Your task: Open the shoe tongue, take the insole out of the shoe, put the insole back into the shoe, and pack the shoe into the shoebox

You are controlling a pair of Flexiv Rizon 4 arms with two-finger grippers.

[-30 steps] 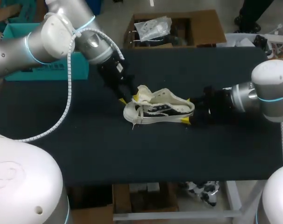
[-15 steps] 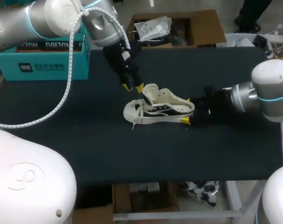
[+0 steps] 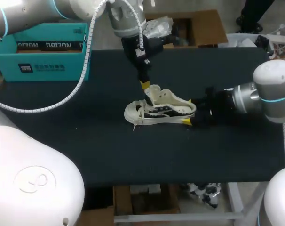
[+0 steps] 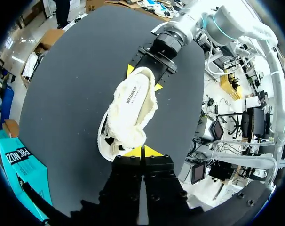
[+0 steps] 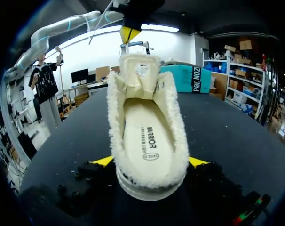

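Right now the shoe (image 3: 159, 110) lies on its sole on the dark bench (image 3: 86, 146), with its opening facing up. My right claw (image 3: 187, 111) is at the heel of the shoe, one yellow tip against each side of the heel, so it is pinching the shoe there. The right wrist view looks straight along the shoe from the heel: the cream insole (image 5: 147, 139) lies flat inside, ringed by fleecy lining, and the tongue (image 5: 140, 70) stands up at the far end of the opening. My left claw (image 4: 142, 151) hangs just above the tongue of the shoe, its two yellow tips pressed together, and I see nothing between them. The teal shoebox (image 3: 43, 52) stands on the bench well apart from the shoe, out past its toe on my left arm's side.
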